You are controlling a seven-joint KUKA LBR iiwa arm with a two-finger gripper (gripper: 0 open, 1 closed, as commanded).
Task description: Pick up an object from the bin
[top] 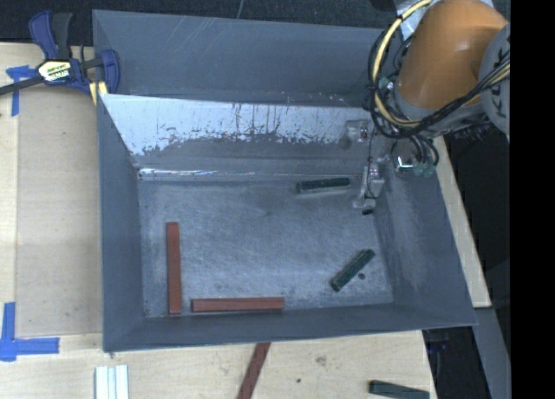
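Camera view: end effector [369, 198] is low in the bin's [121, 215] back-right corner, close to the right wall, under the orange cover [451, 50] w/ its cables. Can't tell how far open it is; nothing seen in its grip. Nearest thing is the back green bar [323, 186], flat near the back wall, right end just beside the end effector. Prob. the target, not certain. Tilted green bar [352, 269] lies front-right, apart. Left brown bar [173, 267] and front brown bar [237, 304] make an L at the far front-left corner.

Risks: end effector sits off the bar's end, not over its middle, so a close here could nip only the tip & the bar swivels or slips out. Bar is thin & flat on the floor, so a scrape or a miss is likely. Right wall is near; wrist or cables may brush it.

Surface: floor grey, scuffed, speckled; back wall streaked w/ scratches. Lots of free floor mid-bin. Bin sits on a pale bench [52, 215]; dark backdrop behind.
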